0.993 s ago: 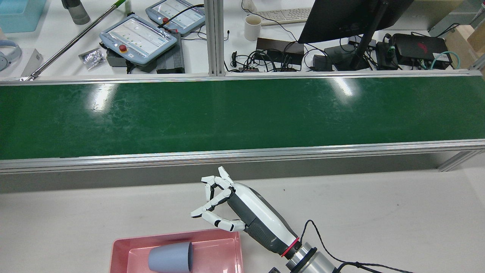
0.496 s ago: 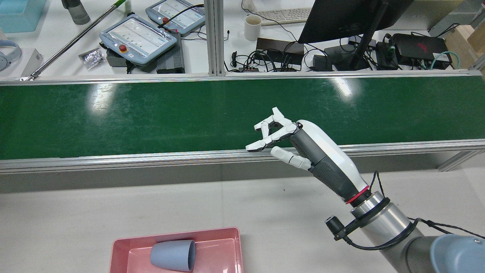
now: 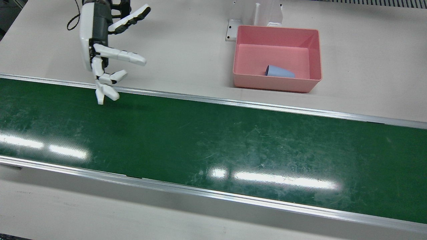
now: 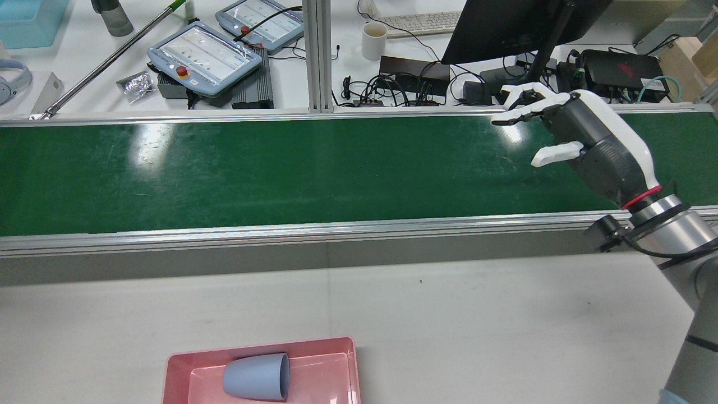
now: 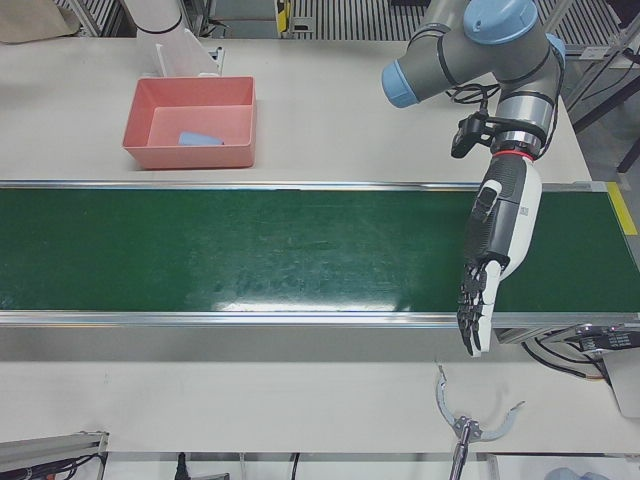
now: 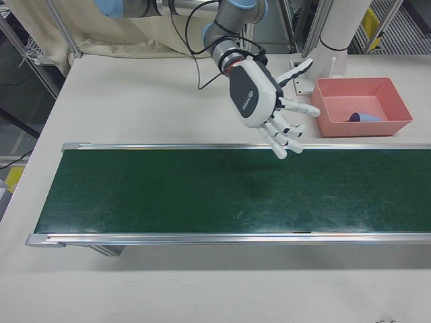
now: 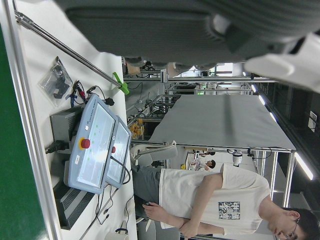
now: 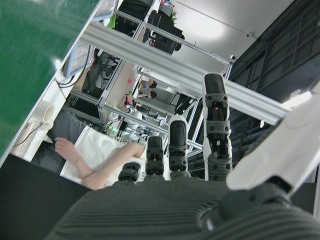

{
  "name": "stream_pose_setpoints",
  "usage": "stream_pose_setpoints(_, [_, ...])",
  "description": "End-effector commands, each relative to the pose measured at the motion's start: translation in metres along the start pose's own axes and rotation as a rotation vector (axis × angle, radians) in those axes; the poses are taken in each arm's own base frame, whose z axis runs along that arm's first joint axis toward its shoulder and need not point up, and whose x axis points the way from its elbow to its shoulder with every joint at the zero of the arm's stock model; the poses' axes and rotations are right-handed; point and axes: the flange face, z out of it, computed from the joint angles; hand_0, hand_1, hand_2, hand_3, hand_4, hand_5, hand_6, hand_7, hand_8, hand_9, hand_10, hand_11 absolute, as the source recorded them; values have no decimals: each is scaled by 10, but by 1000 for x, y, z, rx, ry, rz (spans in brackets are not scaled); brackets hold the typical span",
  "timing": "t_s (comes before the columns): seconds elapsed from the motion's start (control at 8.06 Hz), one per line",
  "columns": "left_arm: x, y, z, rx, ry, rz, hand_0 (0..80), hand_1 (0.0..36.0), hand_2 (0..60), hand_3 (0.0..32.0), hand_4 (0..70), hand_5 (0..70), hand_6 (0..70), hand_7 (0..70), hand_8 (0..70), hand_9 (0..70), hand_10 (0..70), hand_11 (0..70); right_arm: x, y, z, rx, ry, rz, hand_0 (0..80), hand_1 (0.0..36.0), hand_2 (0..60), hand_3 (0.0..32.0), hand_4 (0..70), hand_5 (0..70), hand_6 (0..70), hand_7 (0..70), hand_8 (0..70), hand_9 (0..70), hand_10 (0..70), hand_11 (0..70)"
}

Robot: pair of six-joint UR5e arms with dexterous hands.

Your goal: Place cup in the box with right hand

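While the right hand [image 4: 583,134] hovers empty over the green conveyor belt [image 4: 280,168], fingers spread, the tapered blue-grey cup [image 4: 257,377] lies on its side inside the pink box [image 4: 178,365].

a robotics lab (green conveyor belt [image 4: 280,174], teach pendants [image 4: 205,56], monitor [image 4: 505,28]).

We see the right hand [image 6: 262,101] with a glossy white shell over its back, a dark grey ribbed palm, and white fingers [image 3: 118,55] broken by black joints; a thin red ring [image 4: 642,197] sits at its wrist. Behind that comes a silver cuff with a small black camera block [image 4: 599,233] and a black cable, then a grey arm. The left hand [image 5: 497,240] matches it, and its arm carries pale blue joint caps [image 5: 505,15].
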Motion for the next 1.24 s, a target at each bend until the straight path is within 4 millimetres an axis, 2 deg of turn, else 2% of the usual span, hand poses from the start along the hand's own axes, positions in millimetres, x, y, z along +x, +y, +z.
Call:
stream_pose_setpoints(0.0, [0, 0, 0, 0, 1, 0, 0, 0, 0, 0, 0, 0, 0, 0, 0, 0, 0, 0, -60, -132, 23, 135, -21, 37, 392, 0, 0, 0, 609, 0, 120, 558, 96, 227, 58, 78])
stream_pose_setpoints(0.12, [0, 0, 0, 0, 1, 0, 0, 0, 0, 0, 0, 0, 0, 0, 0, 0, 0, 0, -68, -179, 18, 151, -39, 86, 355, 0, 0, 0, 552, 0, 113, 524, 90, 216, 62, 83])
stream_pose_setpoints(0.25, [0, 0, 0, 0, 1, 0, 0, 0, 0, 0, 0, 0, 0, 0, 0, 0, 0, 0, -74, -240, 5, 205, -82, 162, 310, 0, 0, 0, 494, 0, 107, 483, 90, 211, 67, 91])
stream_pose_setpoints(0.37, [0, 0, 0, 0, 1, 0, 0, 0, 0, 0, 0, 0, 0, 0, 0, 0, 0, 0, -100, -265, -4, 215, -108, 153, 297, 0, 0, 0, 509, 0, 109, 496, 93, 213, 64, 85])
stream_pose_setpoints(0.5, [0, 0, 0, 0, 1, 0, 0, 0, 0, 0, 0, 0, 0, 0, 0, 0, 0, 0, -124, -288, -29, 259, -123, 135, 292, 0, 0, 0, 526, 0, 109, 503, 95, 214, 60, 79])
stream_pose_setpoints(0.62, [0, 0, 0, 0, 1, 0, 0, 0, 0, 0, 0, 0, 0, 0, 0, 0, 0, 0, -138, -325, -57, 339, -138, 113, 297, 0, 0, 0, 570, 0, 113, 524, 97, 222, 57, 75])
stream_pose_setpoints(0.74, [0, 0, 0, 0, 1, 0, 0, 0, 0, 0, 0, 0, 0, 0, 0, 0, 0, 0, -145, -355, -68, 380, -114, 117, 294, 0, 0, 0, 613, 0, 117, 554, 99, 230, 48, 61])
stream_pose_setpoints(0.87, [0, 0, 0, -1, 1, 0, 0, 0, 0, 0, 0, 0, 0, 0, 0, 0, 0, 0, -154, -373, -75, 401, -127, 119, 231, 0, 40, 0, 604, 0, 121, 578, 102, 238, 51, 64])
stream_pose_setpoints(0.99, [0, 0, 0, -2, 1, 0, 0, 0, 0, 0, 0, 0, 0, 0, 0, 0, 0, 0, -160, -390, -84, 410, -123, 120, 199, 0, 72, 0, 563, 0, 124, 591, 104, 241, 55, 70])
stream_pose_setpoints(1.12, [0, 0, 0, -2, 1, 0, 0, 0, 0, 0, 0, 0, 0, 0, 0, 0, 0, 0, -165, -394, -69, 360, -137, 124, 167, 0, 109, 0, 555, 0, 129, 608, 109, 254, 69, 90])
